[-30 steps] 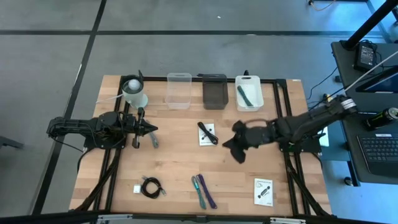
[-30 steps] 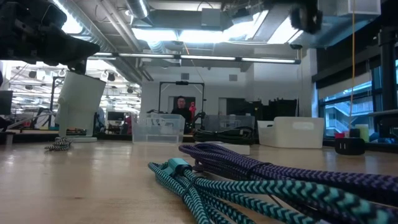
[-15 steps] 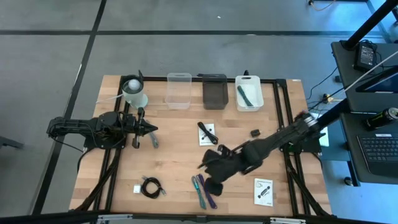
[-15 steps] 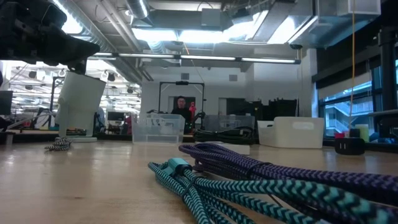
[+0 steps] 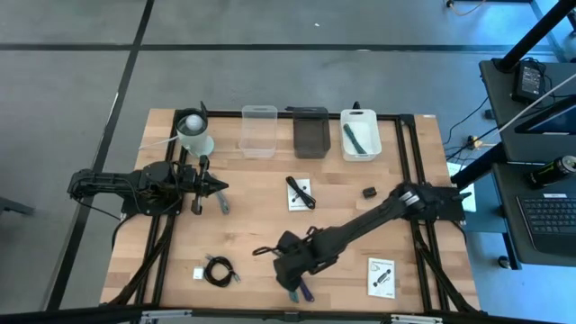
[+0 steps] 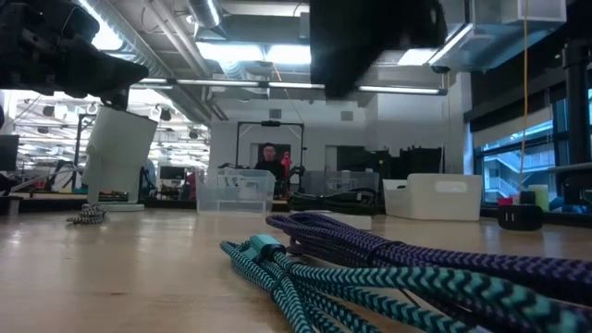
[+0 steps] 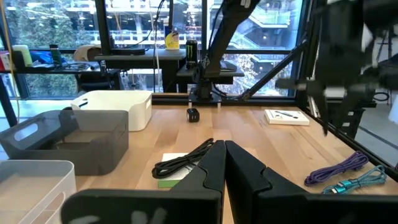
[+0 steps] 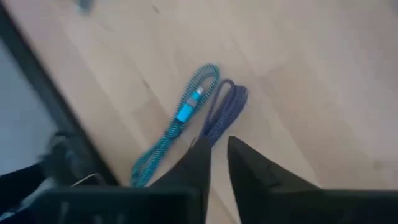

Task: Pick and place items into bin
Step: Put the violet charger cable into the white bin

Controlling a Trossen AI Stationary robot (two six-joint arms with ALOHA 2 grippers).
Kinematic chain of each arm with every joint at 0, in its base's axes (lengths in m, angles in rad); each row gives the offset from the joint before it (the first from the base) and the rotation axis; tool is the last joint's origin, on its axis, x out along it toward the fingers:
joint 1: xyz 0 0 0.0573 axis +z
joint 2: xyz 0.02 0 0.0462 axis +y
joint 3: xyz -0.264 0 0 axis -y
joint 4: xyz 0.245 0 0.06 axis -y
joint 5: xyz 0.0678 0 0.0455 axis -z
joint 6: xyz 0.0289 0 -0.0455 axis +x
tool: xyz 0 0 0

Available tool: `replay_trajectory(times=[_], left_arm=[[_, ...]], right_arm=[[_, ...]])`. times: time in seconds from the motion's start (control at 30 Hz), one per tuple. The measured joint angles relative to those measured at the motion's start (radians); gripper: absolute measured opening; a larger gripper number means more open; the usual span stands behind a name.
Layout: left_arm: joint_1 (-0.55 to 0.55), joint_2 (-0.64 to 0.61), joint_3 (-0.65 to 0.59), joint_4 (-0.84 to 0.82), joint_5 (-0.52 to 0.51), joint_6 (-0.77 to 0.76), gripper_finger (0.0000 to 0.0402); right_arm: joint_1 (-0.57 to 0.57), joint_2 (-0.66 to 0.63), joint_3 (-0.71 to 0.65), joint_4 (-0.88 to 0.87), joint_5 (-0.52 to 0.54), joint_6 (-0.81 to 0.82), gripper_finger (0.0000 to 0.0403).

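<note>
surface: wooden table (image 5: 252,225), bins along the far edge.
target: teal cable (image 8: 177,122) and purple cable (image 8: 222,107), braided, bundled side by side near the front edge.
handling: likely light and floppy; pinch mid-bundle.
right gripper (image 8: 216,151): above the bundles, fingers narrow, empty.
left gripper (image 7: 222,163): waits at left, fingers together.

My wooden counter (image 5: 261,225) is carrying three bins (image 5: 310,131), carded parts (image 5: 382,276), a black cable (image 5: 220,269) and braided teal and purple cables (image 6: 388,268).
</note>
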Motion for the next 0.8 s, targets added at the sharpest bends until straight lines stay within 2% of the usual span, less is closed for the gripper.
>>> replay_trajectory(times=[0.27, 0.5, 0.67, 0.8], left_arm=[[0.000, 0.000, 0.000, 0.000, 0.000, 0.000, 0.0004], [0.000, 0.000, 0.000, 0.000, 0.000, 0.000, 0.0004], [0.000, 0.000, 0.000, 0.000, 0.000, 0.000, 0.0004], [0.000, 0.000, 0.000, 0.000, 0.000, 0.000, 0.0004]], right_arm=[[0.010, 0.105, -0.001, 0.034, -0.008, 0.102, 0.0158], [0.010, 0.167, -0.001, 0.045, -0.055, 0.108, 0.0204], [0.010, 0.188, 0.003, 0.041, -0.082, 0.105, 0.0194], [0.010, 0.189, 0.003, 0.025, -0.087, 0.096, 0.0141]])
